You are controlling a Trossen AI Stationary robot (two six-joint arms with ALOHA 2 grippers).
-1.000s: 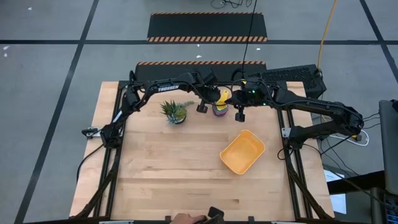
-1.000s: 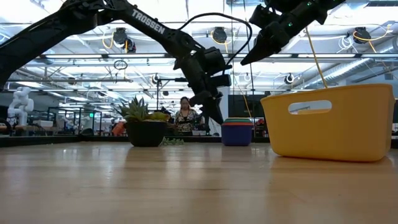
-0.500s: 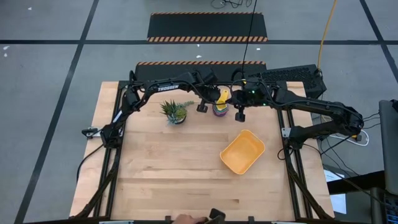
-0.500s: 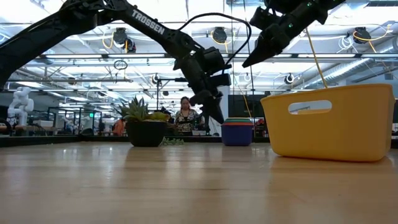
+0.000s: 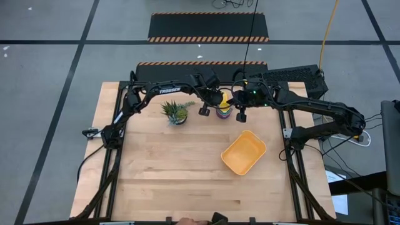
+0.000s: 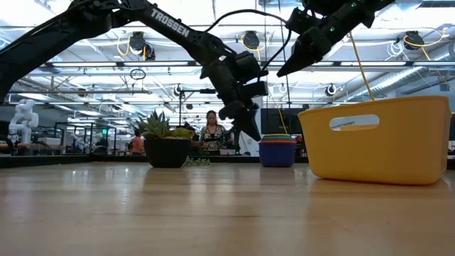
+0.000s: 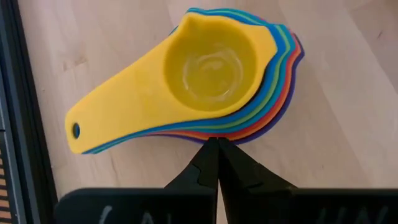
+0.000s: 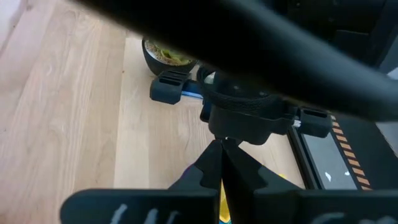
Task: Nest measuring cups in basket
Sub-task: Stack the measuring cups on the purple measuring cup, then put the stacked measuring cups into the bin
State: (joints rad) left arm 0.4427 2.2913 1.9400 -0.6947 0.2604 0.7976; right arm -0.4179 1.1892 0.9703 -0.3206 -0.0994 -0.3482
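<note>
Near the upper centre of the high view, at the far edge of the table [image 5: 175,175], the measuring cups [image 5: 222,111] are seen as one nested stack, yellow on top. In the left wrist view the stack [image 7: 205,81] is shown whole: yellow cup uppermost, blue, green, red and purple rims fanned beneath it, handles pointing the same way.

The left gripper [image 5: 204,110] is held just beside the stack, toward the picture's left. Its fingers are pressed together with nothing between them, the tips just short of the stack's rim in the left wrist view [image 7: 214,163]. The right gripper [image 5: 240,116] is placed just on the stack's other side, raised clear of the table in the low view [image 6: 291,64]; its fingers are likewise shut on nothing.

Change noted: against the frames a second ago, the stack is found shifted a little toward the right of the low view [image 6: 277,151], and the left gripper [image 6: 245,126] has travelled with it. A sideways nudge with shut fingers is judged likely, not a lift.

The basket [image 5: 244,152] is set well apart from the stack, lower right of centre in the high view, and nothing is seen inside it. The potted plant [image 5: 175,112] is left of the left gripper.

Nesting is judged done; transfer into the basket is not yet done.
</note>
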